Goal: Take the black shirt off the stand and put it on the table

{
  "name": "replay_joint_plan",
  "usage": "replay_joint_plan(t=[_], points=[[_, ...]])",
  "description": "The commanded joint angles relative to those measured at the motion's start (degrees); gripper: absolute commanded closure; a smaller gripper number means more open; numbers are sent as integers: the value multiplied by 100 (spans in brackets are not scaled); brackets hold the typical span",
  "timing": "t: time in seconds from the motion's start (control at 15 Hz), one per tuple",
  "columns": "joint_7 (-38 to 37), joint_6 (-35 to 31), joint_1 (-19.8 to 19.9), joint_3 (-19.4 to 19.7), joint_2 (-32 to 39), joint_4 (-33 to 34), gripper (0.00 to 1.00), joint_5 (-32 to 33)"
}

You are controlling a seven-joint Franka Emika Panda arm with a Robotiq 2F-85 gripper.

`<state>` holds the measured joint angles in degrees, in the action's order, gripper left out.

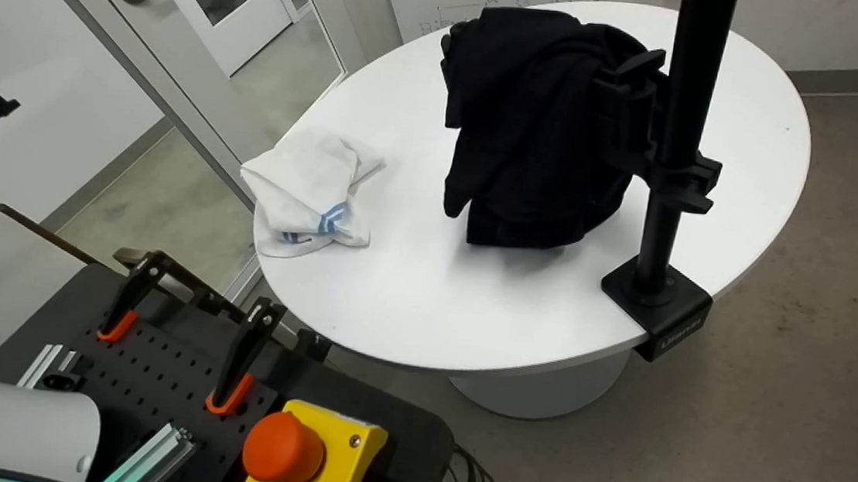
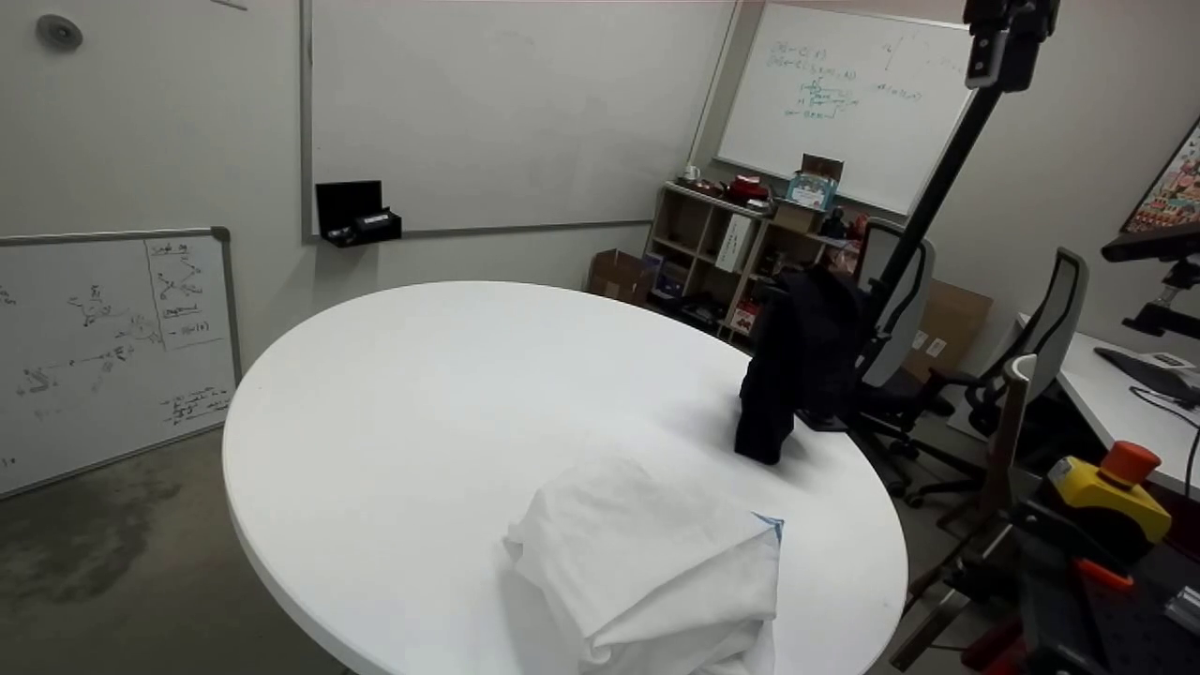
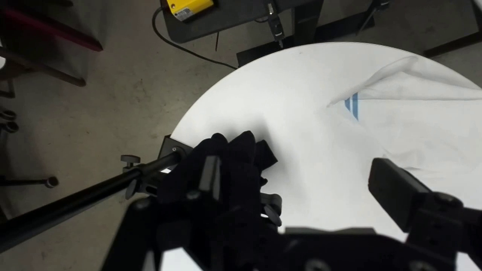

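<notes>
The black shirt [image 1: 539,134] hangs in folds on the black stand [image 1: 679,139], above the white round table [image 1: 392,308]. The stand is clamped at the table's edge. The shirt [image 2: 797,347] and the stand's pole [image 2: 937,178] also show in an exterior view. In the wrist view my gripper [image 3: 297,169] is open and empty. Its left finger overlaps the shirt [image 3: 243,154], which shows below it; its right finger is over the table [image 3: 320,143]. The distance down to the shirt is unclear. A dark part at an exterior view's top right may be the gripper; I cannot tell.
A crumpled white cloth with blue stripes [image 1: 313,192] lies on the table; it also shows in the wrist view [image 3: 414,124]. A dark cart with orange-tipped clamps [image 1: 239,364] and a yellow emergency-stop box [image 1: 317,456] stands beside the table. A glass door [image 1: 204,58] is behind.
</notes>
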<state>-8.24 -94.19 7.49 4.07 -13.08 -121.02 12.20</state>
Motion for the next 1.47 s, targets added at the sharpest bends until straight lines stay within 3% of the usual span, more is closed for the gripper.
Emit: replay_joint_plan(t=[0.0,0.33,0.4,1.0,1.4], points=[[-48,54,127,198,604,542,0,134],[-502,236,227,361,1078,983,0,23],[-276,24,212,376,855,646,0,71],[-345,180,286,482,1272,1030,0,37],[244,-1069,433,731,1542,954,0,89]])
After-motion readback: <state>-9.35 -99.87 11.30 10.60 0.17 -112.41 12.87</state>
